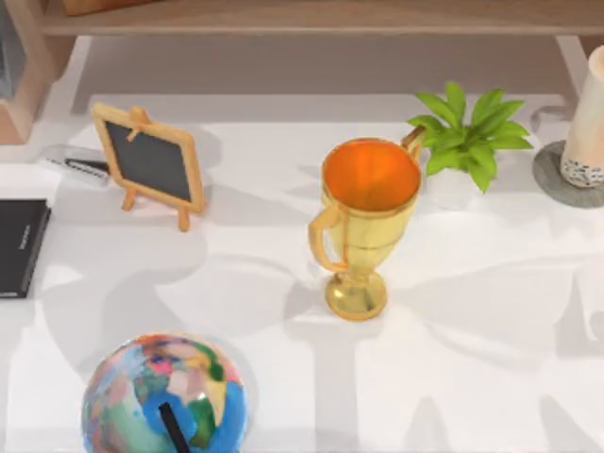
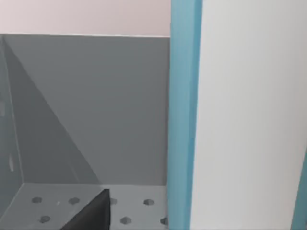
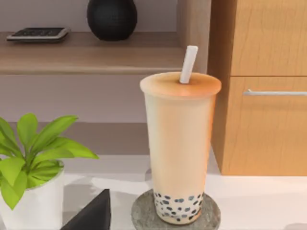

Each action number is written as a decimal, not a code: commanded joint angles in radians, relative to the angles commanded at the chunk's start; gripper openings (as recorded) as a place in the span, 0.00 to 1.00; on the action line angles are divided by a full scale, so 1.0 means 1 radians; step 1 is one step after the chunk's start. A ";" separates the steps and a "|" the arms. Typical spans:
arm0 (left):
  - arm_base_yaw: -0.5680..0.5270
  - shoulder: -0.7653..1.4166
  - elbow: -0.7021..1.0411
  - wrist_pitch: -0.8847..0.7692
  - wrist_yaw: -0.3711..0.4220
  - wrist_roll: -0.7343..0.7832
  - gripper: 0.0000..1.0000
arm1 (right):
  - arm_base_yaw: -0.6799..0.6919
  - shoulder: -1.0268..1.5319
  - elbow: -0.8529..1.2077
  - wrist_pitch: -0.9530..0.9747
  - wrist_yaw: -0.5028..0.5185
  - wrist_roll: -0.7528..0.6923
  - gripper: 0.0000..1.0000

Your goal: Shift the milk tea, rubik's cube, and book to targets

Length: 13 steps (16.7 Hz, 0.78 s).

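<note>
- The milk tea [image 3: 180,148] is seen upright on the grey stone-like disc [image 3: 144,213] at the bench's [image 1: 283,311] right edge, beside the plant pot [image 1: 453,189].
- The book [image 2: 184,120] is seen close up in the left wrist view.
- The state of either pincer cannot be told.

Home study or office: wooden shelf [image 1: 311,16], cabinet [image 3: 268,86], globe [image 1: 165,396], trophy [image 1: 363,222], potted plant [image 1: 467,142] on white table [image 1: 472,311]

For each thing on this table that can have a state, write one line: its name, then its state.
milk tea: upright on the grey disc, straw in lid
book: close before the left wrist camera
black slab: flat, nothing on it
trophy: upright
chalkboard: standing, blank
plant: upright in its pot
globe: upright
</note>
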 joint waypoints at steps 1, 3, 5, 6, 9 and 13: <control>0.000 0.000 0.000 0.000 0.000 0.000 1.00 | 0.000 0.000 0.000 0.000 0.000 0.000 1.00; -0.005 -0.001 -0.002 -0.003 -0.003 0.000 1.00 | 0.000 0.000 0.000 0.000 0.000 0.000 1.00; -0.008 0.019 0.030 -0.011 -0.008 0.000 1.00 | 0.000 0.000 0.000 0.000 0.000 0.000 1.00; -0.011 0.035 0.053 -0.018 -0.011 0.000 1.00 | 0.000 0.000 0.000 0.000 0.000 0.000 1.00; -0.022 0.083 0.124 -0.041 -0.021 -0.001 1.00 | 0.000 0.000 0.000 0.000 0.000 0.000 1.00; -0.026 0.100 0.151 -0.050 -0.025 -0.001 1.00 | 0.000 0.000 0.000 0.000 0.000 0.000 1.00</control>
